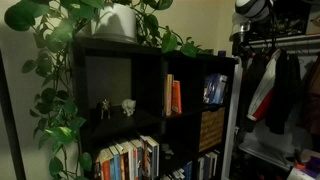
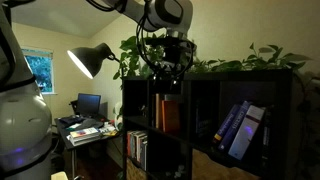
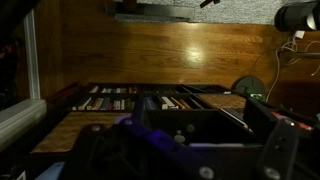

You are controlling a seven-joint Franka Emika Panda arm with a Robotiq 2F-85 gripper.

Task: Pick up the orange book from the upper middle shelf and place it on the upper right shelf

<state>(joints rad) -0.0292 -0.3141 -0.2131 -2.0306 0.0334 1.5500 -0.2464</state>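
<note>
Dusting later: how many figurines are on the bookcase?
2: a dark figurine and a white figurine, side by side in the upper left cubby; others may be hidden.

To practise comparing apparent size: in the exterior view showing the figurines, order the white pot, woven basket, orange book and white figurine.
1. white pot
2. woven basket
3. orange book
4. white figurine
</note>
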